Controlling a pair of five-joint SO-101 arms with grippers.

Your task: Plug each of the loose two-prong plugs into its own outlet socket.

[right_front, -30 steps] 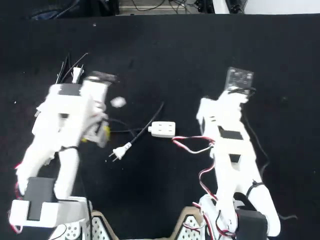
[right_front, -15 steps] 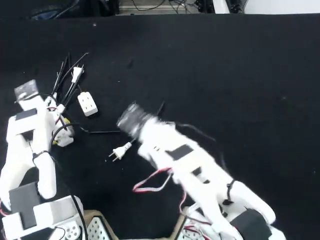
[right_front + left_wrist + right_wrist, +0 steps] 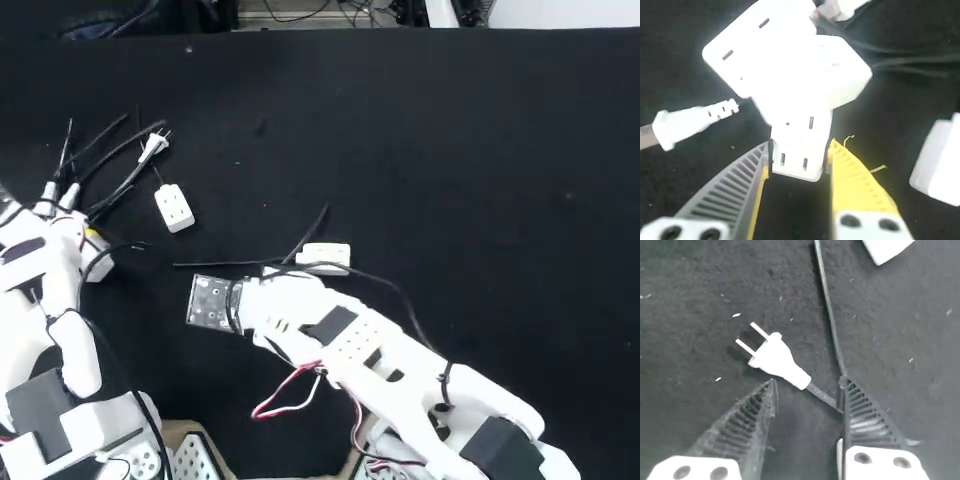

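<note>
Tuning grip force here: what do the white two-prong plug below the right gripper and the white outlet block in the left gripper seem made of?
White two-prong plug: likely moulded plastic, smooth and matte; its two pale prongs are probably metal. White outlet block: apparently hard plastic, slightly glossy, with crisp-edged slots.

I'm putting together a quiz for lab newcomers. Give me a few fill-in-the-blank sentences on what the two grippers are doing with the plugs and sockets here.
1. The left gripper is ____ on a white socket.
2. The plug lying on the table just ahead of the right gripper has ____ prongs.
3. The right gripper's jaws stand ____.
4. The cloth covering the table is ____.

Missing words: shut; two; open; black.
</note>
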